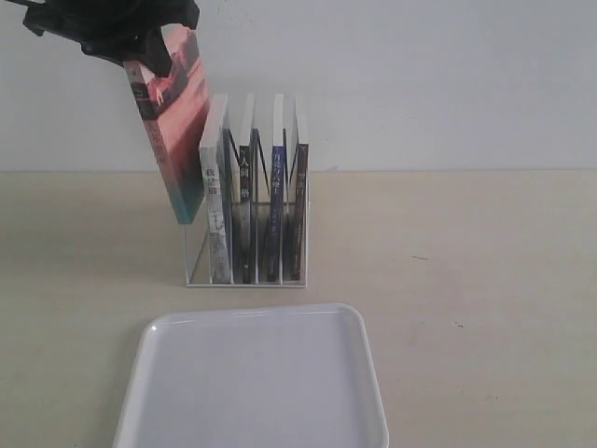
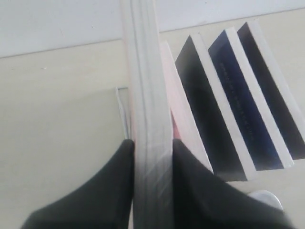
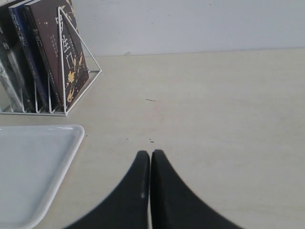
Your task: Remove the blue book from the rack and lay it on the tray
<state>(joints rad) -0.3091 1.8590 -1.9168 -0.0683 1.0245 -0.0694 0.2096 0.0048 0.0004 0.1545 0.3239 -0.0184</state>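
Above rack [image 1: 244, 282], left jaws on tilted pink book [image 1: 173, 140]

Bright, even light; soft shadows, faint sheen on the tray [image 1: 252, 383], nearest surfaces blurred.

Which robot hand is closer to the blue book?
Left. The left gripper hangs up over the rack, holding the pink-and-teal book, close to the blue book. The right gripper sits shut over the table, farther off.
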